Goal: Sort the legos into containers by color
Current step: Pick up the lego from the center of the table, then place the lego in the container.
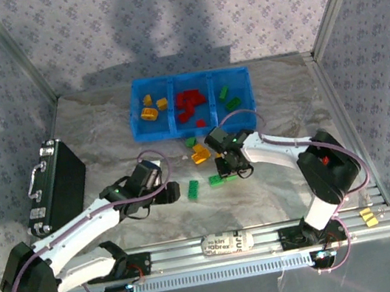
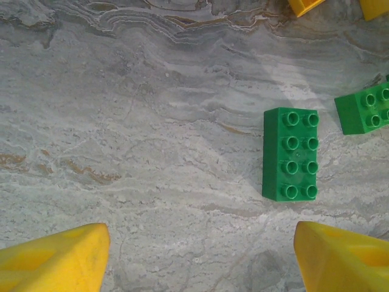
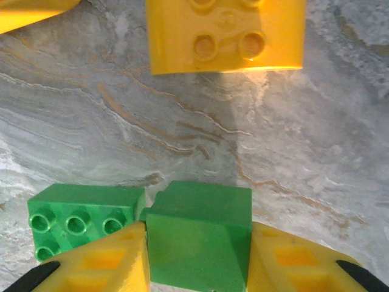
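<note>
Your right claw [image 3: 197, 249] grips a green lego [image 3: 199, 219]; your left claw [image 2: 200, 258] hangs wide open near a long green lego [image 2: 290, 154].

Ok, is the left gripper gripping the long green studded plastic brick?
No: the left gripper is open, and the green brick lies on the table ahead of its yellow fingertips.

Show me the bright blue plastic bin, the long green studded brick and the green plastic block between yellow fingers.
Bright blue plastic bin [image 1: 151, 130]: top view, front wall.
Long green studded brick [image 2: 290, 154]: left wrist view, studded top.
Green plastic block [image 3: 197, 234]: right wrist view, smooth upper face.
</note>
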You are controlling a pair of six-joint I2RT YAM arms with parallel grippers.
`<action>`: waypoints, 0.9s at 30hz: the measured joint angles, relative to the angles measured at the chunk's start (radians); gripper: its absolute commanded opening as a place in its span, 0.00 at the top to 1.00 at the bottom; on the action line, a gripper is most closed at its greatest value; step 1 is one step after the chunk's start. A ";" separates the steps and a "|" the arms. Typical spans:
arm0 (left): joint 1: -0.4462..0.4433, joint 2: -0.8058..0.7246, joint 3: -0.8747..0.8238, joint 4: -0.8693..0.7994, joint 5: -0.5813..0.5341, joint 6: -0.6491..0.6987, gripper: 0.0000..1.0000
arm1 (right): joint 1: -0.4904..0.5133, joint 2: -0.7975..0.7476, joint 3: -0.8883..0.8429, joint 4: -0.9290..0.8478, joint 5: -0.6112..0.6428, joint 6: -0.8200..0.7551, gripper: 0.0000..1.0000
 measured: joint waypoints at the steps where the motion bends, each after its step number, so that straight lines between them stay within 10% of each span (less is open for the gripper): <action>1: 0.002 -0.002 0.000 0.000 0.000 0.000 0.20 | 0.000 -0.009 0.000 -0.008 0.005 0.000 0.62; 17: 0.010 -0.030 -0.001 -0.003 0.000 0.000 0.20 | -0.128 -0.160 0.126 -0.123 0.023 -0.058 0.61; 27: 0.000 -0.028 -0.001 0.002 0.006 -0.005 0.20 | -0.390 -0.093 0.478 -0.158 -0.001 -0.170 0.52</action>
